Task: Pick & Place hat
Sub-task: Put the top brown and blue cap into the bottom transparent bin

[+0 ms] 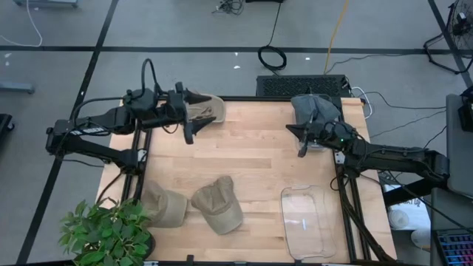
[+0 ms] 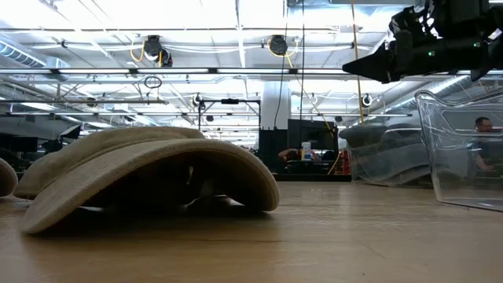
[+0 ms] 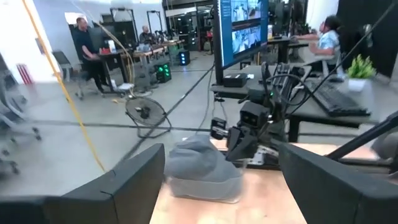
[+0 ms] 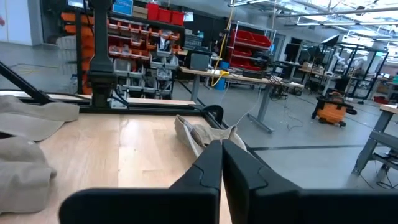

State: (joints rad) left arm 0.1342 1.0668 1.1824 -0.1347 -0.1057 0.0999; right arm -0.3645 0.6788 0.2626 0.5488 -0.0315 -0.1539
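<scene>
item: four soft fabric caps on wooden table (image 1: pixel 259 159). nearest target, olive-tan cap (image 1: pixel 219 204), back left beside left gripper. left gripper (image 1: pixel 189 111) fingers apart; right gripper (image 1: pixel 303 140) fingers together. handling: probably spread fingers, descend over crown, pinch fabric.

High view: straight down over whole tabletop (image 1: pixel 259 148). Low view: surface level, close behind a tan hat (image 2: pixel 149 177), facing the room. Left wrist view faces the grey hat (image 3: pixel 199 168) and right arm; right wrist view faces back across.
</scene>
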